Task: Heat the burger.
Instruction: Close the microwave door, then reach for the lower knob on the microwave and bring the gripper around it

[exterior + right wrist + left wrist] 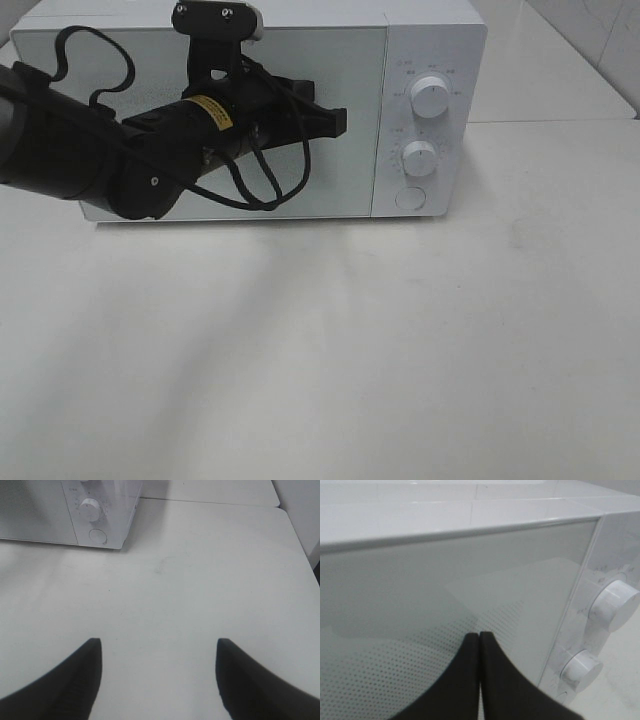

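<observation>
Since the microwave is shut and no burger shows, maybe only the dials are left for the closed left gripper; the right gripper is open.

High frontal overview, both wrists see microwave

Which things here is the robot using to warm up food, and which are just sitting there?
For the job: microwave, door closed; its upper knob and lower knob; left gripper, shut, in front of the door.
Just there: right gripper, open above the table. No burger in view.
</observation>
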{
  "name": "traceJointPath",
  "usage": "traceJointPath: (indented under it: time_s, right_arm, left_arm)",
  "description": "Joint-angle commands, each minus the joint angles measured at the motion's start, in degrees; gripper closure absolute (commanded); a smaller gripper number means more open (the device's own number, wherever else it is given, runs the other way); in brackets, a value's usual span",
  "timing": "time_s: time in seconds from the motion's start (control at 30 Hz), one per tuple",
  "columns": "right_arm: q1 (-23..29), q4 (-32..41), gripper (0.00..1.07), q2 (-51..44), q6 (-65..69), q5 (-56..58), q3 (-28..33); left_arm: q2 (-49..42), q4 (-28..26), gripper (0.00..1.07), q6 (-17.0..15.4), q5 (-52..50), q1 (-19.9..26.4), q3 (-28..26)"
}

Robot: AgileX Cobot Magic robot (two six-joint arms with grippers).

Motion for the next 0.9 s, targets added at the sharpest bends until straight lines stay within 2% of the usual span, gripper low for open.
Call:
traceJointPath:
  time_s: [0.03,0.17,0.3,0.67,0.73,0.83,0.87,0.9]
  right_arm:
    - [-0.34,0.11,0.43,-1.66,0.0,-0.34,0.17]
    - [-0.34,0.11,0.43,-1.66,0.0,-0.34,0.17]
    - [-0.34,0.11,0.43,-1.66,0.0,-0.34,0.17]
    - [-0.34,0.11,0.43,-1.66,0.0,-0.34,0.17]
    - [-0.34,0.11,0.43,-1.66,0.0,-0.34,0.17]
    - [-0.34,0.11,0.43,-1.66,0.0,-0.34,0.17]
    - [-0.34,0.11,0.43,-1.66,0.0,-0.34,0.17]
    - [-0.34,0.11,0.43,-1.66,0.0,-0.34,0.17]
  left_arm:
    - [0.29,-5.27,1.07,-0.11,-2.29,1.89,-1.89]
    - [-0.69,-1.78,1.07,-0.52,1.15,1.83,-1.66]
    - [-2.29,-1.2,1.07,-0.52,4.07,1.26,-0.52]
    - [-8.94,-1.2,1.07,-0.34,5.33,-2.75,9.05]
    - [-10.71,-1.49,1.07,-0.34,6.19,-3.09,12.55]
    - [-11.29,-1.55,1.07,-0.34,7.05,-3.09,13.29]
    - [-12.32,-2.06,1.07,-0.34,9.97,-3.09,14.44]
    - [-13.46,-3.04,1.02,-0.34,14.09,-3.09,15.13]
